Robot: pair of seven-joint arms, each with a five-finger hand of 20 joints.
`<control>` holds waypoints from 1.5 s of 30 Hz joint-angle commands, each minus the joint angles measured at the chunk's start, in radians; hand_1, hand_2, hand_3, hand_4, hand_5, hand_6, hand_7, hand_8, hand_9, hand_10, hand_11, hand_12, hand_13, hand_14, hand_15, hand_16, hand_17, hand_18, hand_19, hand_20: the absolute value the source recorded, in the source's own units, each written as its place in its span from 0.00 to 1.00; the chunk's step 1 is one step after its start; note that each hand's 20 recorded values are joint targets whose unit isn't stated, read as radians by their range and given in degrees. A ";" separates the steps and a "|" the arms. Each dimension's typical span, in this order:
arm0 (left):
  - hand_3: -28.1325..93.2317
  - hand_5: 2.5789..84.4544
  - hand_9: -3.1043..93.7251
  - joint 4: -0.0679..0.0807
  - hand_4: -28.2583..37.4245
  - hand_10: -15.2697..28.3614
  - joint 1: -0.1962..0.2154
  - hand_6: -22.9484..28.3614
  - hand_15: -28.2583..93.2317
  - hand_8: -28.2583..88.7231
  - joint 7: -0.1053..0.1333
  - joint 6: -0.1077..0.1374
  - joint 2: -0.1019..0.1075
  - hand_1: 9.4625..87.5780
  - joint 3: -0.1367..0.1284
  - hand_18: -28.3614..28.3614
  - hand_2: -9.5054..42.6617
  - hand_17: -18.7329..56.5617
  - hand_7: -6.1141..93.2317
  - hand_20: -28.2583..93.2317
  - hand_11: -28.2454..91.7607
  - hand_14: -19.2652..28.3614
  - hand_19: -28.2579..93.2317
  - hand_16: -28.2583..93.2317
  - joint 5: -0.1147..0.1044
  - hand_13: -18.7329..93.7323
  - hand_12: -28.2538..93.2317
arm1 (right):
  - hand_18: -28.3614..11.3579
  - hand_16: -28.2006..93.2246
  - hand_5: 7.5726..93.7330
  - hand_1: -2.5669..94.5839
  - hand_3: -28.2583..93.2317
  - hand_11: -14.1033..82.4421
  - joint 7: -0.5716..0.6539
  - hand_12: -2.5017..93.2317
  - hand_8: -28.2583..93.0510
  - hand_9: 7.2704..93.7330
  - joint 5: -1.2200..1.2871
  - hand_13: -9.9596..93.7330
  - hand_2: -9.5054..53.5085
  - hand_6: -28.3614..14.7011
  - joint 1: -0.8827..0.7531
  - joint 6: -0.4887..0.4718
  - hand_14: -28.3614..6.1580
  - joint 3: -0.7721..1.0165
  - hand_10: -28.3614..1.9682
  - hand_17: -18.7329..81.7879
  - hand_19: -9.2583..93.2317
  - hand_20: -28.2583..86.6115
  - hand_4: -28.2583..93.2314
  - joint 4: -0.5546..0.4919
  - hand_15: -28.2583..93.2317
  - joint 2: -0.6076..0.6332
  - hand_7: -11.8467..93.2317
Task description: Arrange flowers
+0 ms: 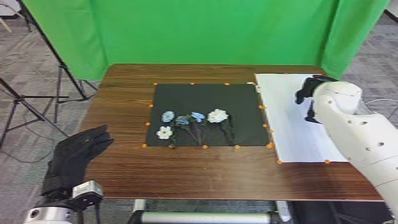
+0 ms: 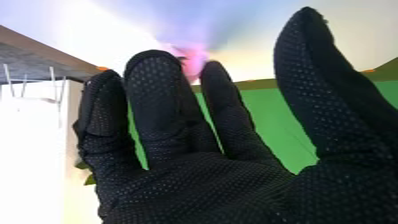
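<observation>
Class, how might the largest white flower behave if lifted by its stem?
The largest white flower would probably swing bloom-down, since its wide bloom sits at one end of a thin dark stem. It looks light, with little bulk beyond that bloom, which might crush if pinched.

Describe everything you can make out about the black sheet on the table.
The black sheet is a flat, matte-looking rectangle, like paper or thin board, lying squarely on the brown table. Small orange dots line its edges. Blue flowers and white flowers lie on its nearer half, stems roughly toward the near edge. A white sheet lies along its right side.
</observation>
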 commanded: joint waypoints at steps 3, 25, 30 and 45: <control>0.92 0.57 0.45 0.001 0.27 0.86 0.007 0.74 0.72 0.16 -0.003 -0.002 0.001 0.25 0.011 0.88 0.29 0.13 0.22 0.35 0.54 1.00 0.70 0.14 -0.002 0.42 0.31 | 0.19 0.34 0.55 0.39 0.95 0.33 -0.014 0.19 0.14 0.55 -0.048 0.69 0.01 0.48 -0.044 0.087 0.58 -0.019 0.49 0.50 0.99 0.46 0.00 -0.024 0.92 0.011 0.25; 0.92 0.57 0.45 0.003 0.27 0.85 -0.002 0.74 0.72 0.17 -0.006 0.000 0.020 0.25 0.014 0.88 0.29 0.13 0.21 0.35 0.54 1.00 0.70 0.14 -0.006 0.42 0.31 | 0.20 0.37 0.45 0.39 0.97 0.32 -0.029 0.19 0.12 0.47 -0.077 0.65 0.01 0.65 -0.047 0.261 0.55 -0.056 0.29 0.51 0.98 0.43 0.00 -0.085 0.89 0.102 0.28; 0.92 0.57 0.45 0.006 0.27 0.85 -0.010 0.74 0.72 0.17 -0.009 -0.012 0.010 0.25 0.018 0.88 0.29 0.13 0.22 0.35 0.54 1.00 0.70 0.14 0.001 0.42 0.31 | 0.19 0.34 0.33 0.36 0.97 0.23 0.036 0.19 0.14 0.33 0.032 0.61 0.00 0.56 -0.039 0.077 0.50 0.023 0.36 0.49 0.99 0.41 0.00 -0.035 0.89 0.057 0.24; 0.92 0.57 0.45 0.008 0.27 0.85 -0.014 0.74 0.72 0.16 -0.025 -0.032 -0.013 0.25 0.014 0.88 0.29 0.13 0.22 0.35 0.54 0.99 0.70 0.14 0.008 0.42 0.31 | 0.16 0.34 0.38 0.36 0.97 0.22 0.076 0.17 0.15 0.37 0.017 0.65 0.03 0.45 -0.069 0.063 0.50 0.037 0.49 0.51 0.99 0.38 0.00 0.007 0.88 0.022 0.21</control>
